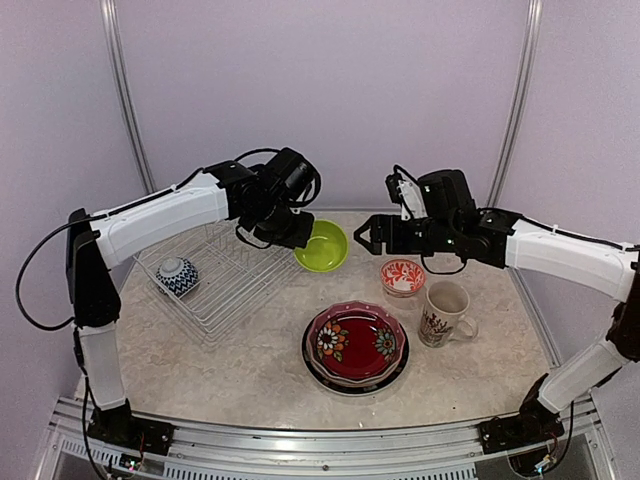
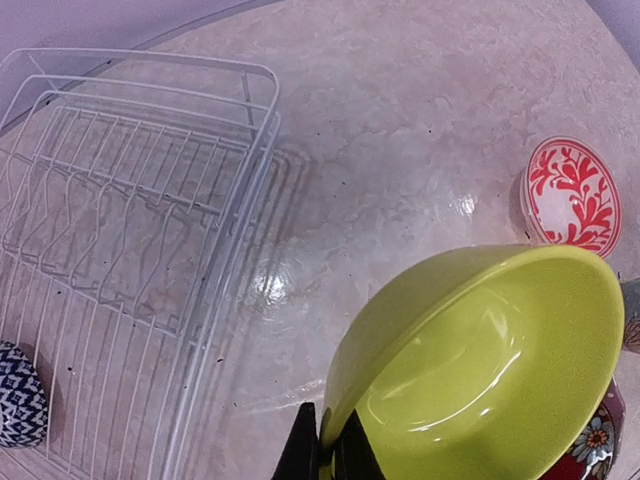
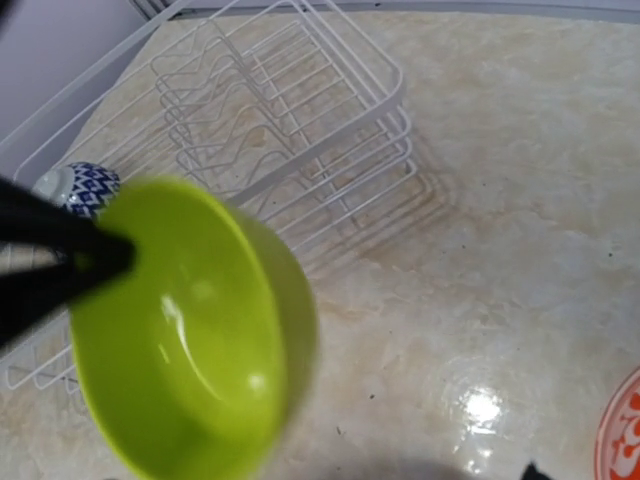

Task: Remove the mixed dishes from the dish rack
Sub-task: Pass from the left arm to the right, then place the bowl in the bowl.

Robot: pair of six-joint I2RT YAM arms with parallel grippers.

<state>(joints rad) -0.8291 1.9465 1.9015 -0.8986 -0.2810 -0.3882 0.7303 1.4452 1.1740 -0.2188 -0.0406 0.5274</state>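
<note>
**Top external.** I see the left gripper with its fingers clamped on the rim of the lime green bowl. The bowl is at 12 o'clock above the table, just outside the 2 o'clock corner of the dish rack. The rack lies at 9 o'clock and holds only the blue-white bowl, at its own 9 o'clock end. The right gripper hangs at 3 o'clock of the green bowl, near it but apart, with its fingers spread and nothing between them. The red-white bowl stands on the table at 2 o'clock and the mug stands upright at 3 o'clock. The red floral plate rests at 6 o'clock on a dark-rimmed plate.

**Left wrist.** I see two dark fingertips pinching the lime green bowl's rim at 6 o'clock. The bowl is tilted, with its hollow facing 3 o'clock. The rack fills the 9 o'clock side, and the blue-white bowl is at 8 o'clock. The red-white bowl is at 2 o'clock and an edge of the floral plate shows at 5 o'clock.

**Right wrist.** The lime green bowl appears blurred at 7 o'clock, gripped from 9 o'clock by the left arm's dark fingers. The rack is at 11 o'clock. From this view I cannot tell how the right fingers stand.
</note>
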